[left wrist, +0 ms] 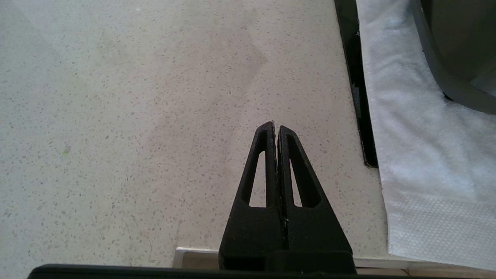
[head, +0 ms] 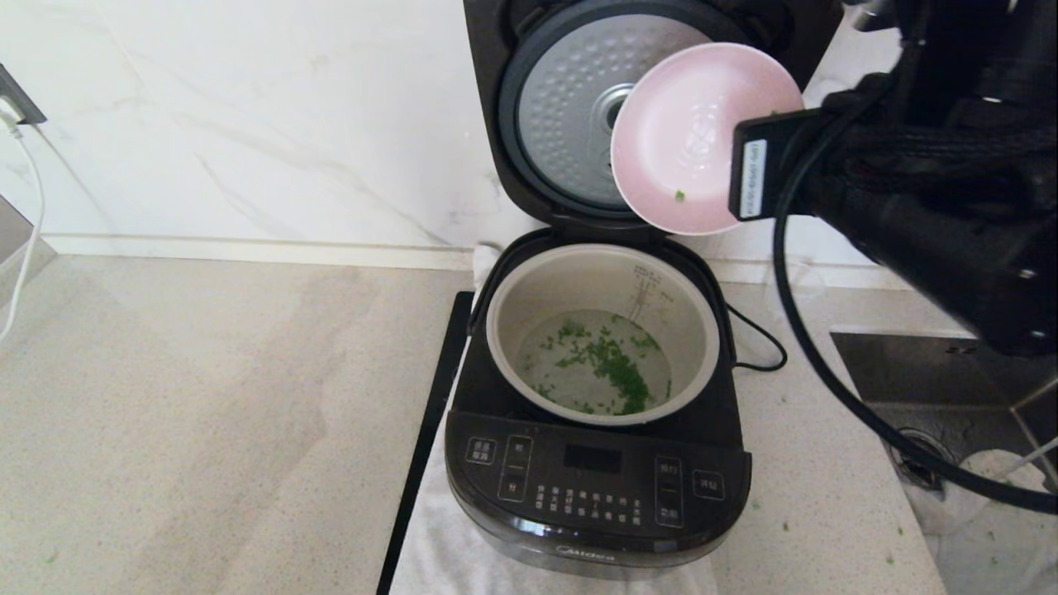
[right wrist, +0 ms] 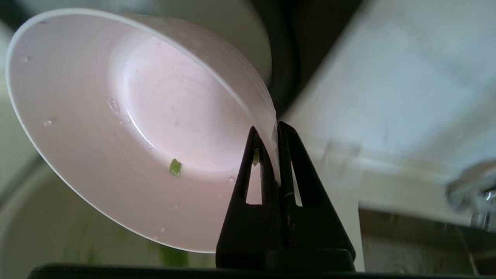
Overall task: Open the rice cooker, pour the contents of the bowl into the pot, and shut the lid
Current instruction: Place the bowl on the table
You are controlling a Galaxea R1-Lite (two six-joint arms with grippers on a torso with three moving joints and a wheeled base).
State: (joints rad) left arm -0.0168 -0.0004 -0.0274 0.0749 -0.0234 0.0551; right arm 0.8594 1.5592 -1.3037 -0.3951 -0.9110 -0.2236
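Speckled pale beige stone tabletop (head: 207, 430): fills the lower left of the head view; a few stray green flecks lie at its lower right.

White cloth (head: 438, 537): spread under the cooker, with a narrow black strip (head: 426, 438) along its left edge.

Large glossy black rounded-square rice cooker (head: 595, 496): lower centre of the head view, standing on the cloth, its button panel and small display facing the viewer.

Round pale grey-beige metal pot (head: 529, 289): seated in the cooker body, measuring marks printed on its far inner wall.

Small chopped bright green bits (head: 612, 364): scattered across the wet bottom of the pot.

Black hinged lid (head: 496, 99): top centre, standing open behind the pot, its dimpled silver inner plate facing forward.

Small round bowl, pale pink inside (head: 686, 132): upper right of centre, held in the air above the pot's far right rim and in front of the lid, tipped steeply so its inside faces the viewer. One or two green bits and water droplets cling to the inside.

Right pincer (right wrist: 276, 128): upper right of the head view, pinching the bowl's rim between its black fingers.

Left pincer (left wrist: 276, 128): seen only in its own wrist view, pressed together, holding nothing, hanging over bare tabletop near the black strip.

Steel sink (head: 950, 397): right edge of the head view.

Pale marble wall (head: 248, 124): behind everything.
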